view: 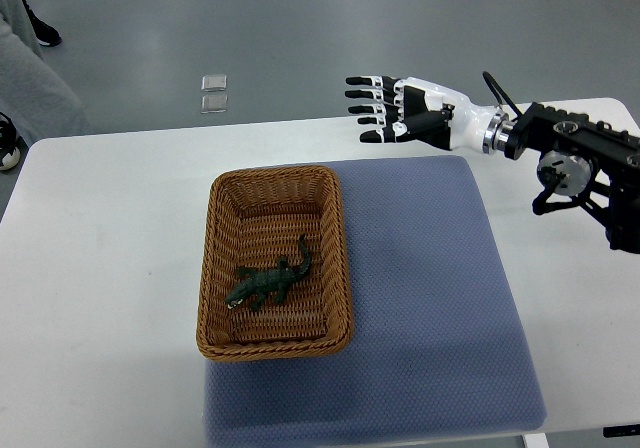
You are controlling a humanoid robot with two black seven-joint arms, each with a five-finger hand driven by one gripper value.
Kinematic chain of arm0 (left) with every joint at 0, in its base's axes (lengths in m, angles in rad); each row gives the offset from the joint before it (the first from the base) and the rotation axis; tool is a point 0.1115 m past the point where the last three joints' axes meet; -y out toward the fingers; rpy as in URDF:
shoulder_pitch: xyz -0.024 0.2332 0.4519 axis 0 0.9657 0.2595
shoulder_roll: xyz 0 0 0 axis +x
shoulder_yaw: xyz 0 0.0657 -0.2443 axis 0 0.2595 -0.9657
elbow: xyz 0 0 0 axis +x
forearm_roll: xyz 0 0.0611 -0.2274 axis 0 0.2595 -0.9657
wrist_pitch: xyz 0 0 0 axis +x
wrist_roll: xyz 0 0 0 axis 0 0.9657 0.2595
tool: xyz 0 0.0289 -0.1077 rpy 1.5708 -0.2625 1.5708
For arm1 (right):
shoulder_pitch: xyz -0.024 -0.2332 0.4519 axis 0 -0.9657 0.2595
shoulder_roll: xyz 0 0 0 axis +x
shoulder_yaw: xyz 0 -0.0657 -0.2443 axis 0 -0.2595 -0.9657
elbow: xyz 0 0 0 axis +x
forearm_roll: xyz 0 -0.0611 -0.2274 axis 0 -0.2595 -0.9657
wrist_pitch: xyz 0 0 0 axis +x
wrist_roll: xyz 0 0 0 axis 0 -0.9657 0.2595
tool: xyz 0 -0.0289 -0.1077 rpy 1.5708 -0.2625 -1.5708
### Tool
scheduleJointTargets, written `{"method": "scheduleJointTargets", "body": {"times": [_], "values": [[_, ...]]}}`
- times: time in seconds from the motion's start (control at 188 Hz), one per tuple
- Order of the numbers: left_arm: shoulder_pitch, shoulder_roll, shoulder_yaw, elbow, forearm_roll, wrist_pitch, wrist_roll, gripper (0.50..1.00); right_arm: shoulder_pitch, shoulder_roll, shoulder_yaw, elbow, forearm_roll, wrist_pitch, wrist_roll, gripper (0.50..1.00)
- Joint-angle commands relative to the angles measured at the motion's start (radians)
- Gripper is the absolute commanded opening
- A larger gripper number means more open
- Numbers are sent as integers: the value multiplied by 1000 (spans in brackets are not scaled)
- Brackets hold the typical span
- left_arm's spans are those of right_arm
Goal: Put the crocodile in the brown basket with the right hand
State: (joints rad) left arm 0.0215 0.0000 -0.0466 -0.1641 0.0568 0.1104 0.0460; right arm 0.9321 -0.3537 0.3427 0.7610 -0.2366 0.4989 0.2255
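Wicker basket (213,268) on blue mat (430,298) holds crocodile (268,283), right hand (412,110) apart.

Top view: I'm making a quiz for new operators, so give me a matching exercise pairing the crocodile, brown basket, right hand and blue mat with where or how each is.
1 crocodile
2 brown basket
3 right hand
4 blue mat

A open, holding nothing, over the far edge of the white table
B lying inside the brown basket
C spread on the white table
D resting on the blue mat's left side

Pairs: 1-B, 2-D, 3-A, 4-C
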Motion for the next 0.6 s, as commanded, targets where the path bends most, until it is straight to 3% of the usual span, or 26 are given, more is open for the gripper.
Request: {"method": "scheduleJointTargets", "body": {"times": [0.0, 0.283, 0.592], "values": [[0, 0, -1, 0, 0, 0, 0, 1000, -62, -1, 39, -5, 122, -3, -43, 930], [0, 0, 1, 0, 0, 0, 0, 1000, -93, -30, 56, -5, 491, -79, -166, 930], [0, 0, 1, 0, 0, 0, 0, 1000, -105, -25, 58, -5, 511, -86, -156, 932]]}}
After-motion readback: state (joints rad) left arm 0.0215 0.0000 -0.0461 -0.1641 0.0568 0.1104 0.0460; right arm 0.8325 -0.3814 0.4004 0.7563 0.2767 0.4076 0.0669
